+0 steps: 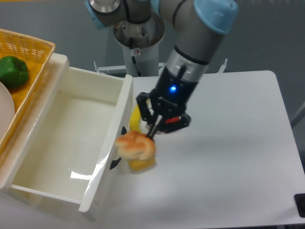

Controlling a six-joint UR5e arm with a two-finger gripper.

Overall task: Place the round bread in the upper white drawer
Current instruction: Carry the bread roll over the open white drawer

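The round bread [135, 145], a golden lumpy bun, hangs in my gripper [149, 135] just right of the upper white drawer's front panel [110, 157]. The gripper is shut on the bread's right side, with dark fingers [155, 125] coming down from above. The drawer is pulled open, and its glossy white inside [71, 133] holds nothing. Its black handle [116, 163] shows partly behind the bread. The bread is over the table beside the panel's top edge, not over the drawer's inside.
A yellow bell pepper [141, 165] stands on the table right under and behind the bread. A woven yellow basket [28, 52] at the upper left holds a green pepper [13, 71] and a white plate [4, 114]. A black object [300, 204] sits at the table's right front edge.
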